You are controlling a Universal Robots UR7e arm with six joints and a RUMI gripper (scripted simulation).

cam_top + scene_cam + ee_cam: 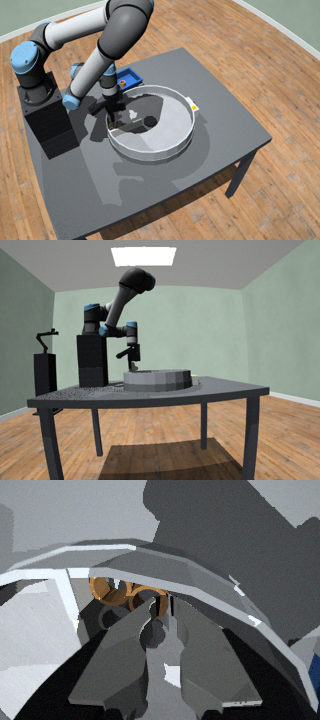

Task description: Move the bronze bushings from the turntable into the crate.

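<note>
My gripper (112, 121) (133, 368) (165, 597) reaches down inside the left edge of the grey turntable (155, 152) (155, 382), and its fingers are shut to a narrow slit. In the wrist view the tips stand at the near rim of a bronze bushing (141, 601) (111, 126). A second bronze bushing (102, 592) lies just left of it. A dark steel bushing (119, 123) sits next to them. One more bronze bushing (122, 83) stands in the blue crate (133, 74) behind the turntable. I cannot see whether the bushing wall is pinched.
The turntable has a raised white rim, a low divider bar (132, 125) and a black hub (149, 120) in the middle. A small white box with a yellow mark (193, 105) sits at its right edge. The arm's black pedestal (43, 121) stands to the left.
</note>
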